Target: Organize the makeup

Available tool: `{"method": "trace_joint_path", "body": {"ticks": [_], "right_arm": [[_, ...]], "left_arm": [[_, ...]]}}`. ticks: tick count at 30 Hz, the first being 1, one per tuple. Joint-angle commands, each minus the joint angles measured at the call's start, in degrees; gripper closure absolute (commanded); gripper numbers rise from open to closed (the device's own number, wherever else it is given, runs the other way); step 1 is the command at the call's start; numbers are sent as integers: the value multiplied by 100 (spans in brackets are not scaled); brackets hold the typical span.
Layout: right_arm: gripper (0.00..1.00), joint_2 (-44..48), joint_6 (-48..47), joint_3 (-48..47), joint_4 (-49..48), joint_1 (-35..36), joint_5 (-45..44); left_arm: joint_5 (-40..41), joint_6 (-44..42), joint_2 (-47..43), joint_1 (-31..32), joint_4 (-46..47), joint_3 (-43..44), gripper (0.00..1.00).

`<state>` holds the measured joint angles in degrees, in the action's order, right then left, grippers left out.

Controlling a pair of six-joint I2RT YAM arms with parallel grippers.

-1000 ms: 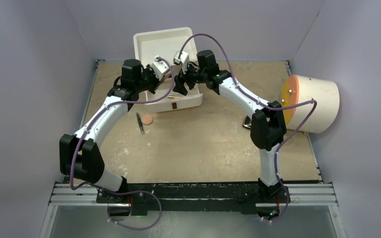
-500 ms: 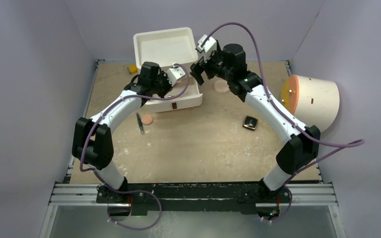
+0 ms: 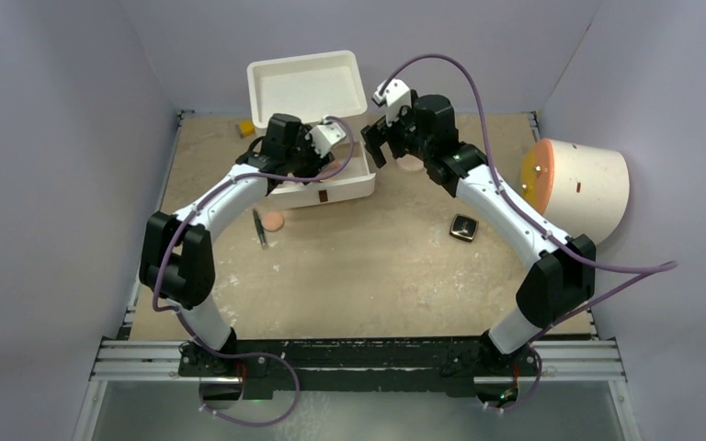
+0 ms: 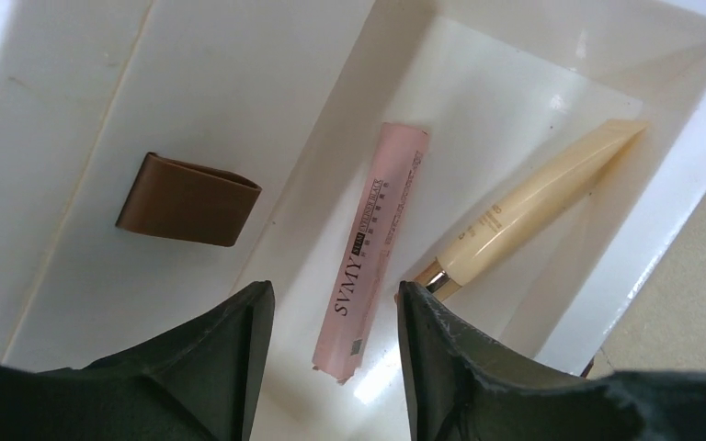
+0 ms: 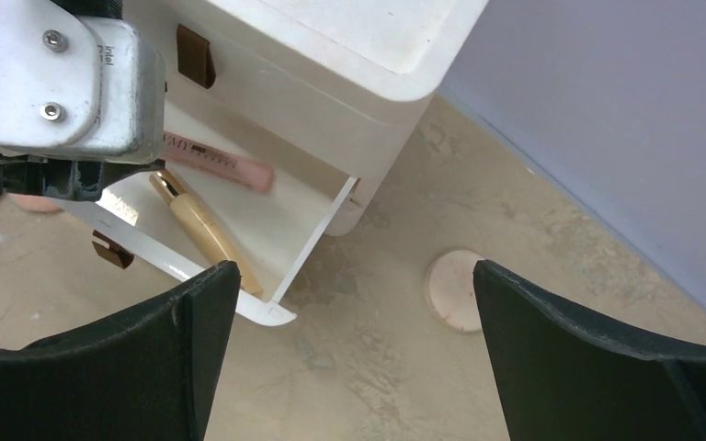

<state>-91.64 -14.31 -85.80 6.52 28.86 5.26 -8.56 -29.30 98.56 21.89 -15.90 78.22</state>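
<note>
Tan tabletop: right gripper spread, empty, near round peach disc.
Centre over it, clear of white plastic case; left gripper spread too.

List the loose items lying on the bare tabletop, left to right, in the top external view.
yellow block → slim stick → peach disc → second peach disc → black compact → cream cylinder
</note>
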Motion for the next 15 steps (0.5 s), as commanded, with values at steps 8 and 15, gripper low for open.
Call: {"method": "trace_joint_path", "body": {"ticks": [8, 15], "right_arm": [[1, -36, 812, -129, -214, 296, -631], [1, -242, 924, -78, -170, 1049, -1091]], "left_arm": [[-131, 845, -1018, 17, 1137, 349, 22], [527, 1404, -1448, 17, 869, 823, 16]]}}
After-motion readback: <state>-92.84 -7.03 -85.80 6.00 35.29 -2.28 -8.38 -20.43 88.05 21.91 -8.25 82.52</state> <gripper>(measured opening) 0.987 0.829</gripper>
